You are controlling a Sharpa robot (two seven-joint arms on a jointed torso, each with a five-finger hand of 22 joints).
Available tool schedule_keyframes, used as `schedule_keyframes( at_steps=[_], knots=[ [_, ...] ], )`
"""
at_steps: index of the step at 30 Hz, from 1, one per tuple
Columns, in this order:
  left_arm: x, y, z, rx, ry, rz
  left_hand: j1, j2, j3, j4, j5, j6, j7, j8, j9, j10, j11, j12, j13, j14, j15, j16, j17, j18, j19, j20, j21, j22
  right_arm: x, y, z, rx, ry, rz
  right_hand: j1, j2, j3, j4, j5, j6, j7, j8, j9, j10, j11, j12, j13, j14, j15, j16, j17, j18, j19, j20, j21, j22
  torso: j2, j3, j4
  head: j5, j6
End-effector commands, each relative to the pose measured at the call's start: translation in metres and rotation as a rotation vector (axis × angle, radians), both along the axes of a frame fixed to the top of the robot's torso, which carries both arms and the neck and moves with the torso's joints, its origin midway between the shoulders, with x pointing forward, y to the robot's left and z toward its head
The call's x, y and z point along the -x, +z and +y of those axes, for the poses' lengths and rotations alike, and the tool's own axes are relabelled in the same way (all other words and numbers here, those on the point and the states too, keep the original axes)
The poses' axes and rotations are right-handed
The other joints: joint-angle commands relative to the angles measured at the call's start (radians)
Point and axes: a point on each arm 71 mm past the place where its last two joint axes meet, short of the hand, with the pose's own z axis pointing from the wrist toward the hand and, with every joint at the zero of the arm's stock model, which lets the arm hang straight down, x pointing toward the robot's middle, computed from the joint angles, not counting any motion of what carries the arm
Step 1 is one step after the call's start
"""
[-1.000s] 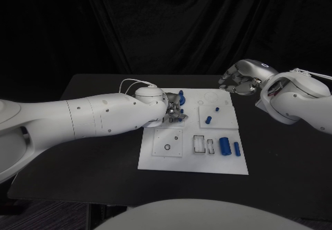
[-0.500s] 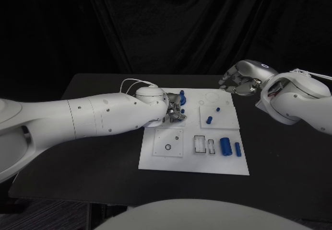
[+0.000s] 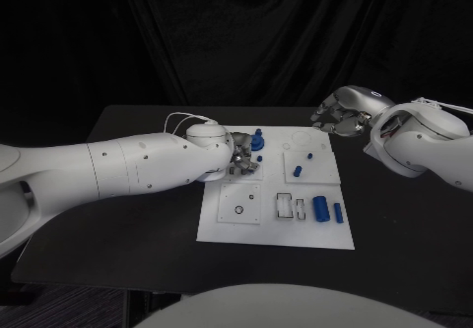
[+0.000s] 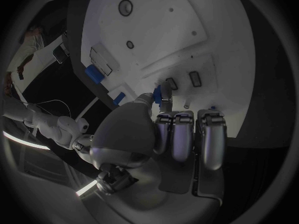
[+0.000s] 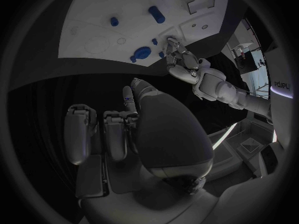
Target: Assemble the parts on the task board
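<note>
The white task board (image 3: 276, 232) lies mid-table. My left hand (image 3: 241, 159) hovers over its back left area, just beside a blue knob-shaped part (image 3: 256, 142). In the left wrist view the thumb and a fingertip (image 4: 166, 115) close around a small blue part (image 4: 158, 91) right above the board (image 4: 162, 30); the other fingers lie side by side. The right wrist view shows that left hand (image 5: 179, 60) next to blue parts (image 5: 142, 53). My right hand (image 3: 340, 117) hangs past the board's back right corner, fingers curled in, holding nothing.
A thick blue cylinder (image 3: 319, 206) and a thin blue rod (image 3: 337, 212) lie at the board's front right, beside white slots (image 3: 284, 206). Two small blue pieces (image 3: 298, 171) sit on a raised white square. The black table (image 3: 128, 232) surrounds the board.
My left hand has drawn slightly to the left, so the blue knob part beside its fingers shows more fully. The right hand has stayed in place.
</note>
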Motion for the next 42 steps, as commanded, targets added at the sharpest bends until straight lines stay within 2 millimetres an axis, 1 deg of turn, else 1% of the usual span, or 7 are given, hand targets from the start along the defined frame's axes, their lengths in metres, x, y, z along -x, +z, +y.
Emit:
schedule_keyframes(
  at_steps=[1,6,12,15,25,33,42],
  knots=[
    [0.002,-0.004,0.002,0.029,0.022,0.037,0.0,-0.014,0.022,0.001,0.007,0.007,0.0,-0.007,0.004,0.102,0.0,0.0,0.263,0.106,-0.001,0.003,0.263,-0.006,0.105,0.0,0.003,0.263,-0.001,-0.002,-0.002,0.007,-0.024,0.011,0.004,0.009,0.005,0.0,0.006,0.001,0.002,-0.006,-0.001,0.106,0.006,0.003,0.263,0.105,0.009,0.003,0.263,0.012,0.031,0.008,-0.004,0.216,0.0,0.0001,-0.0012,0.004,0.0],
    [0.002,-0.004,0.009,0.042,0.046,0.041,-0.001,-0.027,0.048,0.002,0.005,0.008,0.001,-0.011,0.009,0.102,0.0,0.0,0.263,0.106,-0.001,0.003,0.263,-0.006,0.105,0.001,0.003,0.263,-0.001,-0.002,-0.003,0.009,-0.025,0.013,0.003,0.012,0.006,0.001,0.008,0.0,0.002,-0.007,-0.002,0.106,0.006,0.003,0.263,0.105,0.009,0.003,0.263,0.013,0.03,0.009,-0.005,0.215,-0.001,-0.0006,-0.0005,0.005,0.0],
    [0.004,-0.003,0.015,0.043,0.065,0.04,-0.009,-0.034,0.063,0.008,0.0,0.011,0.001,-0.013,0.014,0.102,0.0,0.0,0.263,0.106,0.0,0.003,0.263,-0.006,0.105,0.001,0.003,0.263,-0.001,-0.003,-0.004,0.012,-0.028,0.018,0.002,0.014,0.007,0.002,0.009,0.0,0.002,-0.007,-0.002,0.106,0.006,0.003,0.263,0.105,0.01,0.003,0.263,0.013,0.03,0.009,-0.005,0.215,0.0,0.0002,-0.0007,0.007,0.0],
    [0.004,-0.003,0.019,0.044,0.078,0.036,-0.016,-0.038,0.073,0.012,-0.005,0.013,0.002,-0.016,0.017,0.102,0.001,0.0,0.263,0.106,0.0,0.003,0.263,-0.006,0.105,0.001,0.003,0.263,-0.001,-0.004,-0.005,0.013,-0.03,0.02,0.002,0.014,0.007,0.002,0.009,0.0,0.002,-0.007,-0.002,0.106,0.006,0.003,0.263,0.105,0.01,0.003,0.263,0.013,0.03,0.009,-0.005,0.215,-0.002,-0.0009,0.0026,0.006,0.0],
    [0.003,-0.003,0.024,0.051,0.101,0.024,-0.026,-0.039,0.087,0.016,-0.008,0.016,0.002,-0.018,0.02,0.102,0.001,0.0,0.263,0.106,0.0,0.003,0.263,-0.006,0.105,0.002,0.003,0.263,-0.002,-0.005,-0.005,0.016,-0.032,0.024,0.001,0.015,0.008,0.002,0.011,0.001,0.002,-0.008,-0.002,0.106,0.006,0.003,0.263,0.105,0.01,0.003,0.263,0.013,0.03,0.009,-0.006,0.215,-0.001,-0.0003,0.0015,0.009,0.0],
    [0.004,-0.003,0.025,0.056,0.105,0.02,-0.03,-0.04,0.092,0.017,-0.01,0.016,0.002,-0.02,0.021,0.102,0.001,0.0,0.263,0.106,0.0,0.003,0.263,-0.006,0.105,0.002,0.003,0.263,-0.002,-0.005,-0.005,0.017,-0.033,0.026,0.0,0.019,0.009,0.003,0.015,0.002,0.002,-0.008,-0.003,0.106,0.006,0.003,0.263,0.105,0.01,0.003,0.263,0.013,0.029,0.01,-0.007,0.215,0.0,0.0003,-0.0006,0.013,0.0],
    [0.005,-0.004,0.024,0.059,0.102,0.023,-0.036,-0.041,0.098,0.018,-0.014,0.016,0.003,-0.021,0.023,0.102,0.002,0.0,0.263,0.106,0.0,0.003,0.263,-0.006,0.105,0.002,0.003,0.263,-0.002,-0.005,-0.004,0.018,-0.033,0.029,-0.001,0.02,0.01,0.004,0.017,0.003,0.002,-0.007,-0.003,0.106,0.006,0.003,0.263,0.105,0.01,0.003,0.263,0.013,0.029,0.01,-0.007,0.214,0.001,0.0007,-0.0006,0.014,0.0]
  ],
)
